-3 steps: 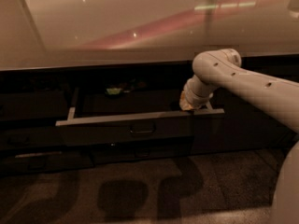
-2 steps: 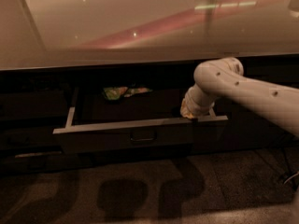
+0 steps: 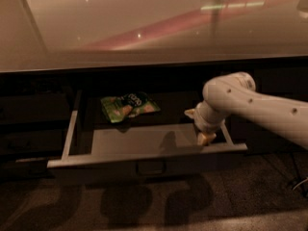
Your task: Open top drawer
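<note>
The top drawer (image 3: 144,154) is a wide dark-grey drawer under the counter. It stands pulled well out, and its flat grey interior (image 3: 139,138) and thin side walls show. Its small dark bar handle (image 3: 150,167) sits at the middle of the front. A green snack bag (image 3: 129,106) lies at the back of the interior. My gripper (image 3: 204,134), on a white arm coming from the right, reaches down into the drawer's right end, just behind the front panel.
A glossy beige countertop (image 3: 154,28) overhangs the drawers. Dark cabinet fronts (image 3: 33,124) stand to the left and right of the open drawer. Speckled dark floor (image 3: 154,206) lies in front. A cable (image 3: 296,184) lies at the lower right.
The drawer has slid further out toward the camera, showing more of its interior and the whole green bag. My gripper moved outward with the front panel.
</note>
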Tool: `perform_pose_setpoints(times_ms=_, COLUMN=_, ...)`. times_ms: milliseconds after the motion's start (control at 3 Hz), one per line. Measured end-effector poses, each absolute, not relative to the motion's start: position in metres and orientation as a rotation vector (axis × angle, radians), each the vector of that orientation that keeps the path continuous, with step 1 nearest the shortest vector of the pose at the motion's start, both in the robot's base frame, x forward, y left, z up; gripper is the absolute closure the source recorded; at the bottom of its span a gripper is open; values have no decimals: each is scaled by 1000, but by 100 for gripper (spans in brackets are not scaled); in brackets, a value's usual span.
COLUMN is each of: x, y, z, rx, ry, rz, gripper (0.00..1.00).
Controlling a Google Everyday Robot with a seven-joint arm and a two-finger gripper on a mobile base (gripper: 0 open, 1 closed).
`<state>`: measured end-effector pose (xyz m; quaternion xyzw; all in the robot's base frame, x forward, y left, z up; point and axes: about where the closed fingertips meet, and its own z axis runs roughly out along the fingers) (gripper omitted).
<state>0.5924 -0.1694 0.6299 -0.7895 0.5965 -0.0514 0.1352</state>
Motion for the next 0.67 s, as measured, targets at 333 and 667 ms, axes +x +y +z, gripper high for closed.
perform_pose_setpoints(times_ms=333, x=541, y=-182, z=609, rx=-2300, ry=1804, rz=-167, gripper=0)
perform_pose_setpoints(times_ms=667, x=502, y=-197, z=586, rx=-2309, ry=1889, rz=-157, gripper=0)
